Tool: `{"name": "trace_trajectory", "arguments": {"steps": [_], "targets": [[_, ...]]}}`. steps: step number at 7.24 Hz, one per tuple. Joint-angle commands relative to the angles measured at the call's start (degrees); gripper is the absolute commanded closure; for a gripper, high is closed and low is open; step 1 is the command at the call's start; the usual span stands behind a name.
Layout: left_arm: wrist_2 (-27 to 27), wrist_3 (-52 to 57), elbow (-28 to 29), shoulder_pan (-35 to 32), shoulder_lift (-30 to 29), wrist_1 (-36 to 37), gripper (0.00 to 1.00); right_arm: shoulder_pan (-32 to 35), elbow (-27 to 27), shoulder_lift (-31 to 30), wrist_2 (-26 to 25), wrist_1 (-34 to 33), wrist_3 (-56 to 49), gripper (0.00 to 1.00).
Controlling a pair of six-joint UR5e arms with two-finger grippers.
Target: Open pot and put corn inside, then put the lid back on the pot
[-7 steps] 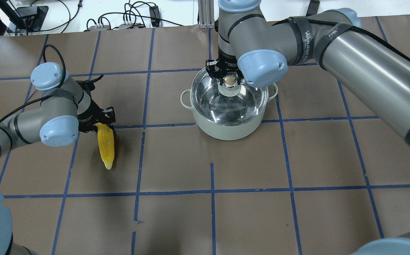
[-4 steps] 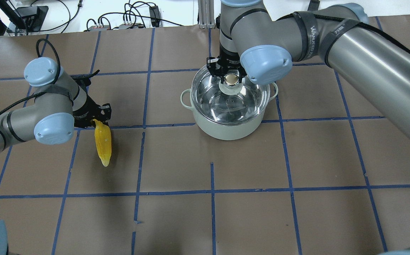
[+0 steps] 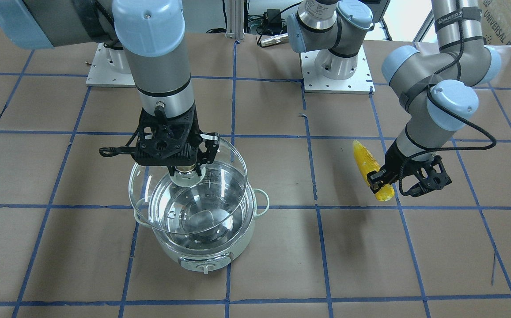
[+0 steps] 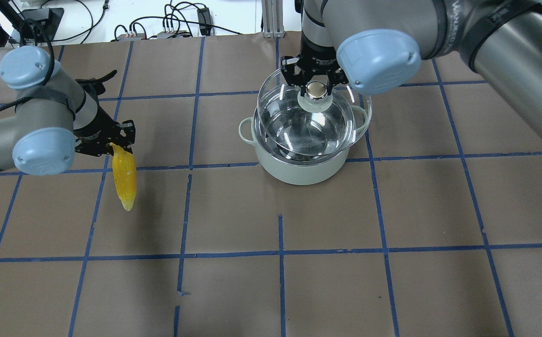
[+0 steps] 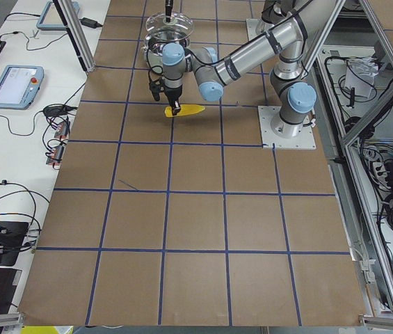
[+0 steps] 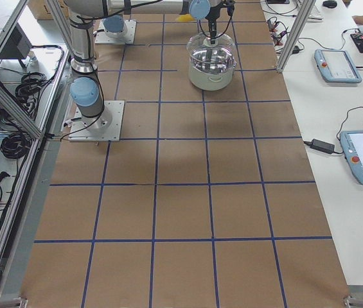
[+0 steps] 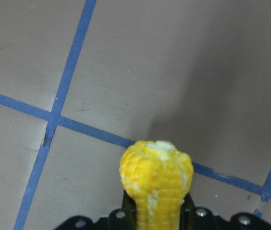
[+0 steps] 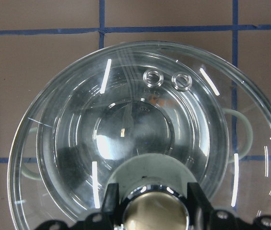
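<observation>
The pale mint pot (image 4: 299, 171) stands at the table's centre back, its knob panel (image 3: 206, 266) facing away from the robot. My right gripper (image 4: 316, 87) is shut on the beige knob of the clear glass lid (image 4: 280, 126), which hangs tilted a little above the pot's rim. The front view shows the lid (image 3: 224, 198) off the pot (image 3: 167, 247). My left gripper (image 4: 111, 148) is shut on the thick end of the yellow corn (image 4: 124, 180) and holds it off the table, tip toward the robot. The left wrist view shows the corn (image 7: 157, 182) between the fingers.
The table is brown paper with a blue tape grid (image 4: 280, 252). Cables and boxes (image 4: 172, 25) lie beyond its far edge. The two arm base plates (image 3: 337, 75) sit at the robot's side. The pot's loop handle (image 4: 246, 130) sticks out toward the corn.
My right gripper has lifted the lid up off the pot. My left arm has risen with the corn.
</observation>
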Motion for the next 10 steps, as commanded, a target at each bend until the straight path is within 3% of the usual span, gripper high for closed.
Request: {"name": "trace_trajectory", "arguments": {"steps": [1,2,4,6,10], "targets": [[-2.8,-10.9,11.1,-7.2,3.3,-14.5,0.84,-5.7,-3.6,-3.3,0.6,8.4,-7.3,0.78],[-3.9,-18.6,16.9,-11.5,2.3,-19.2,0.85,-10.2,-3.6,-4.8,1.2,11.5,-13.0,0.78],[-10.6,-33.2,22.3,-18.5,-2.4,-19.2,0.87,-18.4,-3.2,-9.2,3.3,19.2,-20.5,0.78],[-13.2,-42.3,22.4,-22.6,-6.9,-11.0,0.87,-17.2,0.7,-14.3,3.6,21.9,-19.7,0.78],[-14.7,-49.9,22.4,-26.1,-12.6,-2.1,0.84,-17.1,9.3,-19.8,2.9,20.5,-20.1,0.77]]}}
